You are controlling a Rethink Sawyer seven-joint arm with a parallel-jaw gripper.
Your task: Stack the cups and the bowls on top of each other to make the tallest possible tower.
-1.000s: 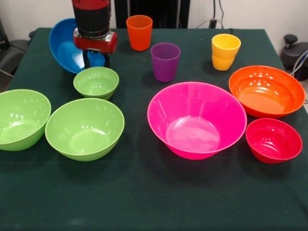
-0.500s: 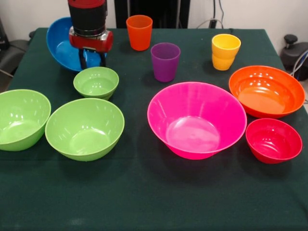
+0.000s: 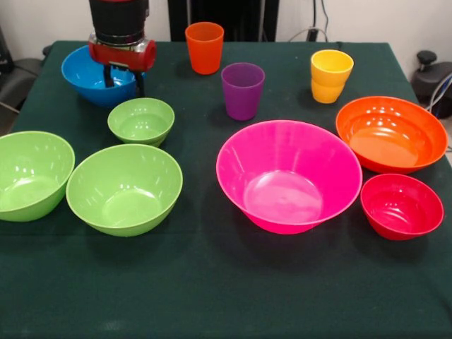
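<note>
I see the end effector (image 3: 121,78) at the far left of the worktop (image 3: 212,282), hanging over the right rim of the blue bowl (image 3: 81,76). Its two dark fingers (image 3: 139,83) stand a little apart, one seems inside the bowl and one outside the rim, but I cannot tell if they press the rim or are free of it. The blue bowl sits level on the green cloth.

Just near of it is the small green bowl (image 3: 141,121). Nearer and to the left are two larger green bowls side by side: the middle green bowl (image 3: 124,188) and the left green bowl (image 3: 32,175), which is partly cut by the left edge.

In the far row, the orange cup (image 3: 205,47) stands upright, then the purple cup (image 3: 242,91) a bit nearer and to the right, then the yellow cup (image 3: 330,75) further right.

The big pink bowl (image 3: 288,175) is in the middle right. The orange bowl (image 3: 390,133) is at the right, and the small red bowl (image 3: 401,205) sits just near of it. All bowls stand open side up, none is stacked on another.
</note>
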